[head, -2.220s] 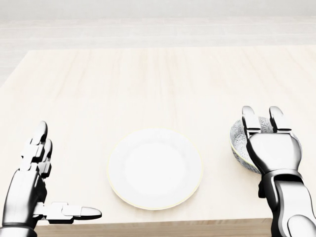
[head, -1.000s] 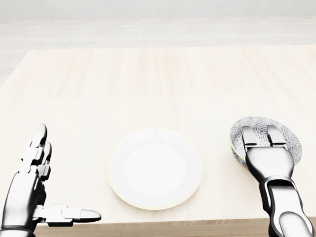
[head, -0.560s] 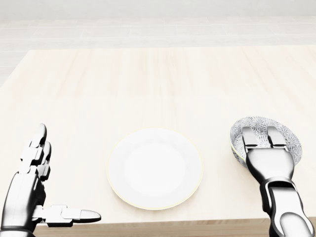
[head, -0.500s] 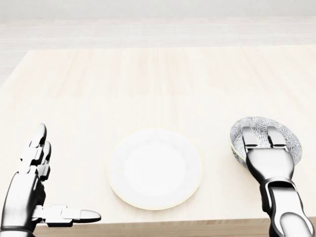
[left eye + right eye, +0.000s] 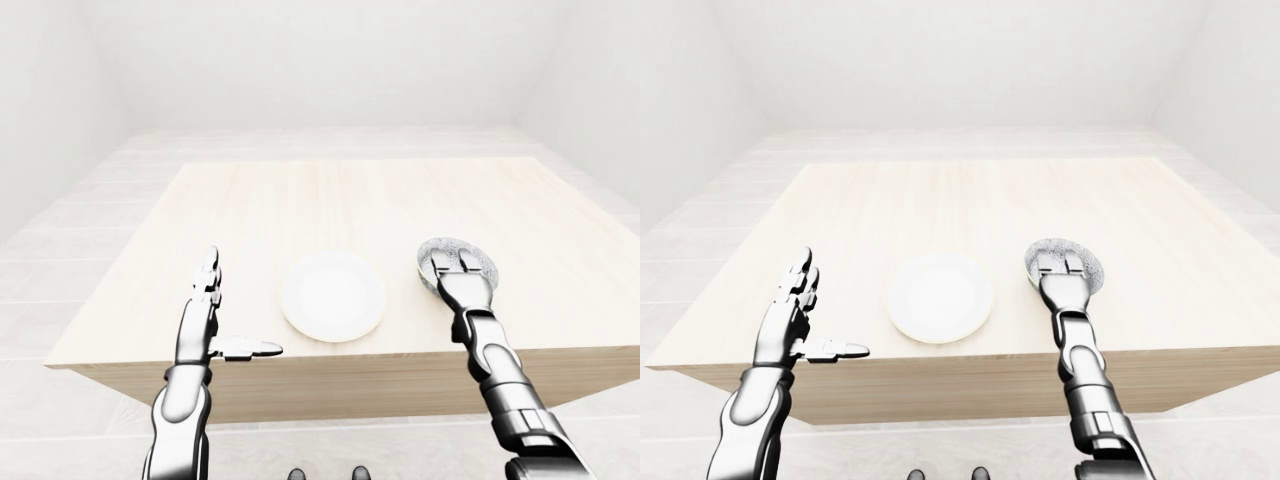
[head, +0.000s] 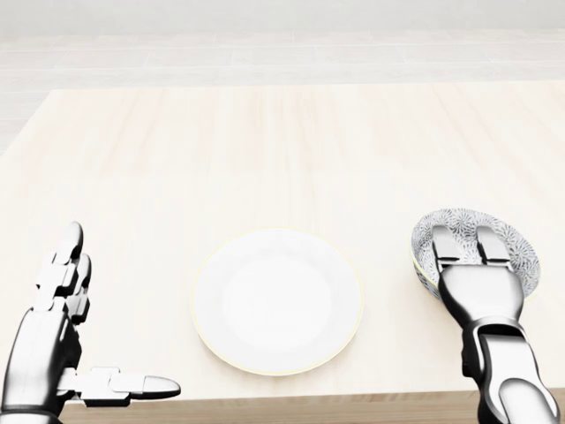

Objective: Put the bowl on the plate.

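A white plate [image 6: 276, 302] lies on the pale wooden table [image 6: 265, 141], low in the middle of the head view. To its right stands a grey-and-white patterned bowl [image 6: 512, 247], upright on the table and apart from the plate. My right hand [image 6: 468, 231] reaches over the bowl's lower rim. Two straight fingers [image 6: 444, 243] lie inside the bowl, and the thumb is hidden. My left hand [image 6: 101, 331] hovers at the bottom left, open, fingers up and thumb pointing at the plate, holding nothing.
The table's near edge [image 6: 282, 402] runs just below the plate and both hands. In the eye views a light tiled floor [image 5: 60, 230] surrounds the table and plain white walls [image 5: 320, 60] stand behind.
The right hand has sunk from above the bowl until its fingers lie inside it, and has hardly moved over the last second. Left hand, plate and bowl stay put.
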